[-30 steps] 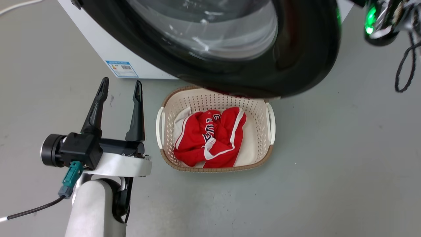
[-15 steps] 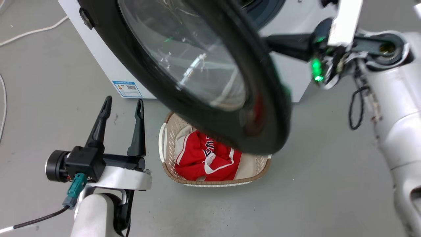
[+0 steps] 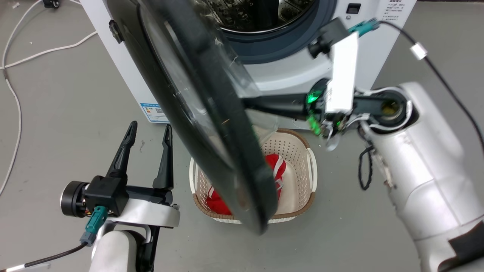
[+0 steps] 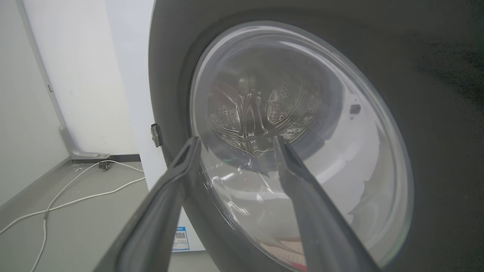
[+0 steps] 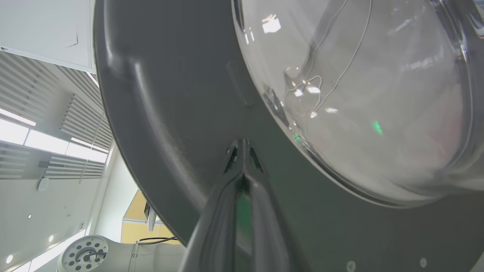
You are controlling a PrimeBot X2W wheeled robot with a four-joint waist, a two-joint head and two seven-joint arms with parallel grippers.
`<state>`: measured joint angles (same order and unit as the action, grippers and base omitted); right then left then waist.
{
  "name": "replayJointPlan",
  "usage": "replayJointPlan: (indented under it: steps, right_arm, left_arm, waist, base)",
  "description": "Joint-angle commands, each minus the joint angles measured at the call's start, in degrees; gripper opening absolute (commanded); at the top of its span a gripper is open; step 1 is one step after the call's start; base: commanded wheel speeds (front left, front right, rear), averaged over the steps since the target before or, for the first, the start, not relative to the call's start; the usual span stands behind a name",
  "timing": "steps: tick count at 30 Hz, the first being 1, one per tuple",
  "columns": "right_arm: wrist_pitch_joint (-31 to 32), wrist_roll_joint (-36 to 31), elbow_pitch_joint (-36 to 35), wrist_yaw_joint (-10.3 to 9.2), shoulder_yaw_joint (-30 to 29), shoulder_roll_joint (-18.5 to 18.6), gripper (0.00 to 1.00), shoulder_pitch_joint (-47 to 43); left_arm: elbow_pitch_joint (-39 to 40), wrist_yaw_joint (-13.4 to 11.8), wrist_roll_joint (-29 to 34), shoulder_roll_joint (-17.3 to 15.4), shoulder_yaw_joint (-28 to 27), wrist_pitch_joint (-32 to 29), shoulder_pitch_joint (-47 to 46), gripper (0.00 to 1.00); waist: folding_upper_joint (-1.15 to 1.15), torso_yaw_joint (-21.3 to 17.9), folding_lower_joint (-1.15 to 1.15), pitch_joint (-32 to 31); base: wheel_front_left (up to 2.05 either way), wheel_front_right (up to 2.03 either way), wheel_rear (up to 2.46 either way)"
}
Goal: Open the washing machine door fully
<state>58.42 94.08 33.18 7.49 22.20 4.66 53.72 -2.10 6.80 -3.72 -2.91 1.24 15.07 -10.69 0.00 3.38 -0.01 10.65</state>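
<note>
The washing machine door, a glossy black disc with a clear glass bowl, stands swung out from the white washing machine and shows nearly edge-on in the head view. My right gripper reaches left from its pale forearm. Its fingers are shut together, and their tips rest against the door's dark inner face beside the glass bowl, with nothing between them. My left gripper stands open low on the left, apart from the door. In the left wrist view its fingers frame the door's outer face.
The steel drum and grey-blue gasket lie exposed. A cream perforated basket holding a red garment sits on the floor under the door's lower edge. White cables trail across the grey floor at the left.
The door has swung further open, from facing the camera to nearly edge-on. My right arm has come in behind it against its inner side. The head camera has shifted; the left gripper stays open.
</note>
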Motion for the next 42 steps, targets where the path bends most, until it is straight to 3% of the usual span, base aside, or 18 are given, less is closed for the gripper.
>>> replayJointPlan:
  steps: [1, 10, 20, 25, 26, 27, 28, 29, 35, 42]
  right_arm:
    - [-0.57, 0.08, -1.70, 0.00, 1.15, -1.03, 0.00, -1.85]
    - [-6.31, 1.64, -7.52, 0.00, 4.77, -1.86, 0.00, -6.52]
    - [-32.36, -2.16, -8.66, 0.00, -2.00, -1.81, 0.00, -13.17]
    - [-39.06, -1.12, -9.61, 0.00, -6.30, -1.24, 0.00, -18.44]
    - [-40.42, -0.68, -9.95, 0.00, -7.45, -0.95, 0.03, -19.99]
    - [-41.74, -0.81, -10.42, 0.00, -8.37, -0.34, 0.32, -21.58]
    - [-43.05, -1.18, -10.98, 0.01, -9.13, 0.25, 0.49, -23.06]
    - [-44.46, -0.90, -11.60, 0.00, -10.10, 0.30, 1.00, -24.83]
    - [-53.97, -2.99, -15.15, 0.00, -14.73, 1.52, 1.00, -33.97]
    - [-67.49, -12.77, -18.35, 0.00, -18.36, 3.70, 1.00, -41.17]
  left_arm:
    - [-0.13, -0.18, -0.14, 0.05, 0.14, 0.14, 0.74, 1.00]
    - [-0.21, -0.20, -0.31, 0.04, 0.35, 0.14, 0.96, 1.00]
    - [-0.58, -0.35, -0.12, 0.04, -0.50, 0.14, 1.59, 1.00]
    - [-0.83, -0.41, -0.04, 0.04, -1.01, 0.14, 2.44, 1.00]
    - [-0.90, -0.40, 0.01, 0.04, -1.06, 0.14, 2.49, 1.00]
    - [-0.98, -0.38, 0.06, 0.04, -1.16, 0.14, 2.64, 1.00]
    - [-1.03, -0.35, 0.12, 0.04, -1.30, 0.14, 2.89, 1.00]
    - [-1.15, -0.33, 0.16, 0.03, -1.47, 0.14, 3.13, 1.00]
    - [-1.65, -0.20, 0.33, 0.00, -2.40, 0.14, 4.24, 1.00]
    - [-1.88, -0.06, 0.39, -0.04, -3.08, 0.14, 5.20, 1.00]
  waist:
    - [0.00, 0.13, 0.01, -0.19]
    - [0.00, -0.06, 0.01, -0.58]
    - [0.00, -1.27, 0.01, -2.00]
    - [0.00, -1.87, 0.01, -3.11]
    - [0.00, -2.00, 0.01, -3.37]
    - [0.00, -2.11, 0.01, -3.68]
    - [0.00, -2.23, 0.01, -3.92]
    - [0.00, -2.38, 0.01, -4.15]
    - [0.00, -3.37, 0.01, -5.25]
    - [0.00, -4.18, 0.01, -5.87]
  base:
    - [0.00, 0.00, 0.00]
    - [0.00, 0.00, 0.00]
    - [0.00, 0.00, 0.00]
    - [0.00, 0.00, 0.00]
    - [0.00, 0.00, 0.00]
    - [0.00, 0.00, 0.00]
    - [0.00, 0.00, 0.00]
    - [0.00, 0.00, 0.00]
    - [0.00, 0.00, 0.00]
    - [0.00, 0.00, 0.00]
